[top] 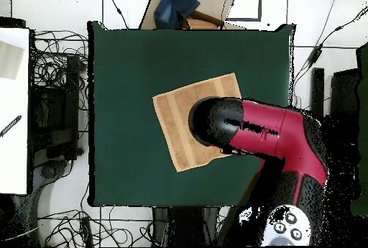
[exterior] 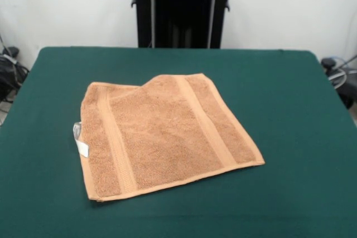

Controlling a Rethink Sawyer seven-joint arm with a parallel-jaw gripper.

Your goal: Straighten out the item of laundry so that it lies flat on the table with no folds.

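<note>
The table (exterior: 301,137), covered in dark green cloth, filled most of the front view. From overhead, the red and black arm (top: 277,134) reached over the table from its base side, and its black end covered part of the towel. The gripper itself could not be made out in either view, so whether its fingers were open or closed could not be told, but it held nothing.

The towel (exterior: 162,135), orange-tan terry, lay near the middle of the table, turned at an angle to the table's edges. It was mostly spread out. In the front view the far left corner looked folded over, giving a stepped far edge. Two woven bands (exterior: 203,124) ran across it. A white loop tag (exterior: 80,137) stuck out from the left edge.
</note>
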